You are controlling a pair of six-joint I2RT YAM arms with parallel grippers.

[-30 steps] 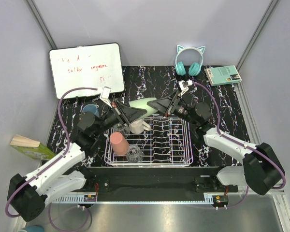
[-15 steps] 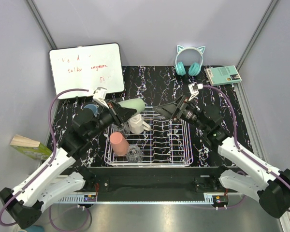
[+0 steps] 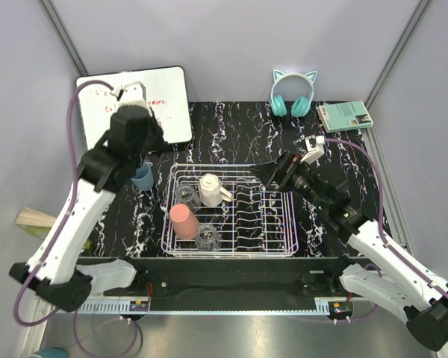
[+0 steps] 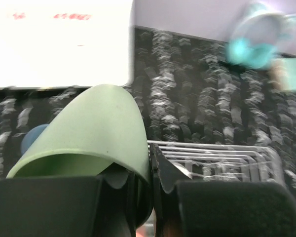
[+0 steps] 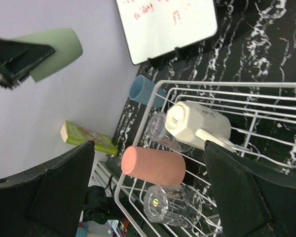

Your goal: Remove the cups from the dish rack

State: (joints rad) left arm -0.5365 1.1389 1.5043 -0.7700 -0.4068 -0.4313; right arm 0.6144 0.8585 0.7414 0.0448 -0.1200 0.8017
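I read the left gripper [image 4: 149,168] clamped on the pale green plastic tumbler [image 4: 89,123] over the far-left corner; the right gripper [image 5: 149,145] has its fingers spread wide, empty.

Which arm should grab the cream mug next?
Probably right. The right gripper is open and empty at the dish rack, facing the cream mug. The left gripper is shut on the pale green cup.

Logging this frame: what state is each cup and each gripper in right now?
Green cup: held in the air by left gripper.
Blue cup: standing on table, outside rack.
Pink cup: upside down in rack.
Mug: in rack.
Two glasses: in rack.
Right gripper: open, empty.
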